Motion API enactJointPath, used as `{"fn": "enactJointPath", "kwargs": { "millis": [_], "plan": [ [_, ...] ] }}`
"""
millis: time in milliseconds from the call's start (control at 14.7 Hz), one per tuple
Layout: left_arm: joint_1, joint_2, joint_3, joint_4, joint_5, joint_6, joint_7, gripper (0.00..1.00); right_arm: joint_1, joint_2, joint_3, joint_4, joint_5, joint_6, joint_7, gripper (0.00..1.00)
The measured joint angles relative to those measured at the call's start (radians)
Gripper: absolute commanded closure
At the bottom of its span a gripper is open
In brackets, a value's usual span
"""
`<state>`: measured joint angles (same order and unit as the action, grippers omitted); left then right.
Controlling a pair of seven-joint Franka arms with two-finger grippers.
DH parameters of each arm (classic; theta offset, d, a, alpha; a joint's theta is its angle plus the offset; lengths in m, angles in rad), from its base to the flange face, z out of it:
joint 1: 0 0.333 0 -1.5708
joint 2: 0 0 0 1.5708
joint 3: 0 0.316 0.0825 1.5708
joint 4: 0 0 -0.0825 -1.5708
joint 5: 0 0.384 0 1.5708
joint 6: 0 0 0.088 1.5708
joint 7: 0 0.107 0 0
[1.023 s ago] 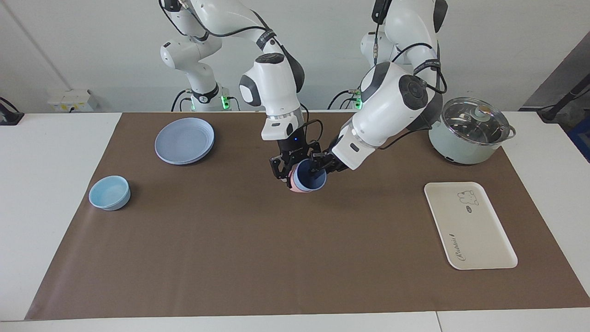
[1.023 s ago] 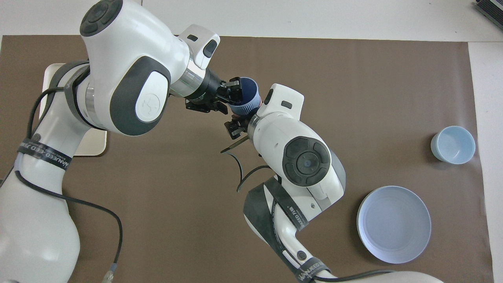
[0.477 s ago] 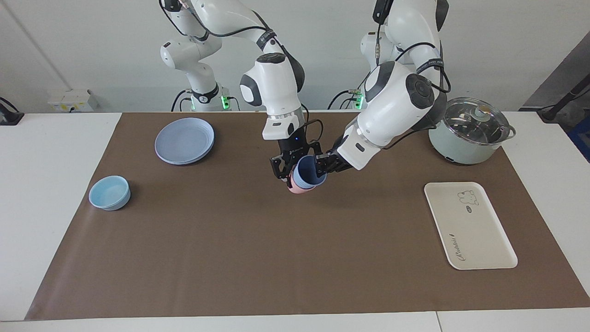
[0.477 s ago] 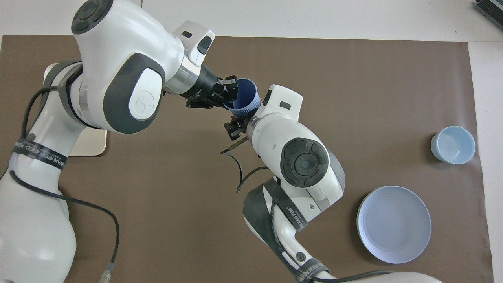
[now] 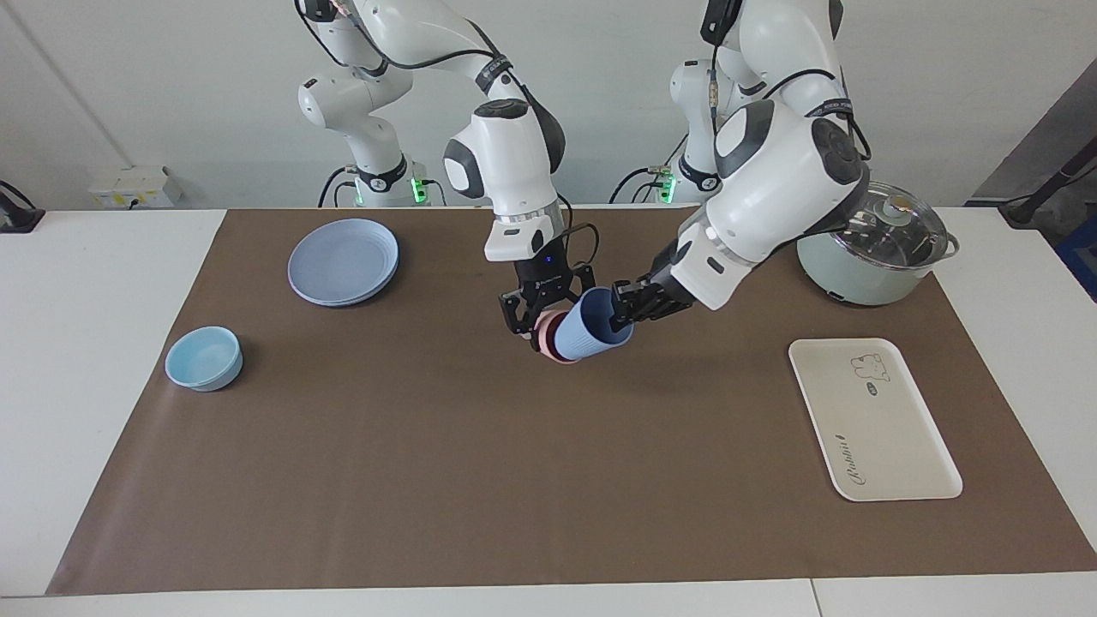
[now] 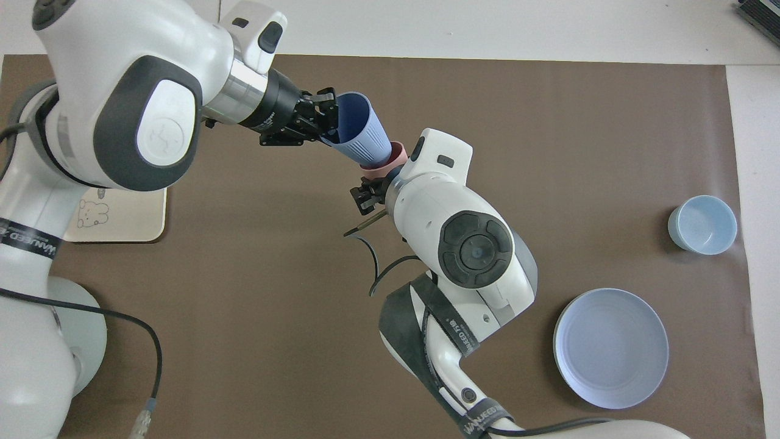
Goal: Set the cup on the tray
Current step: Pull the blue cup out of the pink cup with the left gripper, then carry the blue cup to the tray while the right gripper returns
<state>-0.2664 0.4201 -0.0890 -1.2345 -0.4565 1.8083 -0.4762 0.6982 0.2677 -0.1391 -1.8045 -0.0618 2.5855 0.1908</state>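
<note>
The periwinkle-blue cup [image 5: 591,327] [image 6: 361,133] hangs tilted over the middle of the brown mat. Its base still sits in the mouth of a salmon-pink tumbler [image 5: 543,337] [image 6: 392,157]. My left gripper [image 5: 619,315] [image 6: 326,116] is shut on the cup's rim, one finger inside. My right gripper [image 5: 533,319] is shut on the pink tumbler and holds it well above the mat. The cream-white tray [image 5: 891,437] [image 6: 131,213] lies at the left arm's end of the table, partly hidden under my left arm in the overhead view.
A round blue plate [image 5: 343,260] [image 6: 610,347] and a light-blue bowl [image 5: 204,357] [image 6: 702,224] sit toward the right arm's end. A lidded pot [image 5: 874,244] stands at the left arm's end, nearer to the robots than the tray.
My left gripper closed on the cup's rim, then rose and drew toward the left arm's end, tilting the cup and pulling it most of the way out of the pink tumbler. The right gripper stayed put.
</note>
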Motion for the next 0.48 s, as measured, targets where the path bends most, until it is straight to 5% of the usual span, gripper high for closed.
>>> {"fn": "enactJointPath", "kwargs": {
  "millis": [477],
  "plan": [
    [0.208, -0.022, 0.014, 0.005, 0.315, -0.007, 0.167, 1.0, -0.089, 0.002, -0.004, -0.001, 0.0, 0.053, -0.059, 1.0]
  ]
}}
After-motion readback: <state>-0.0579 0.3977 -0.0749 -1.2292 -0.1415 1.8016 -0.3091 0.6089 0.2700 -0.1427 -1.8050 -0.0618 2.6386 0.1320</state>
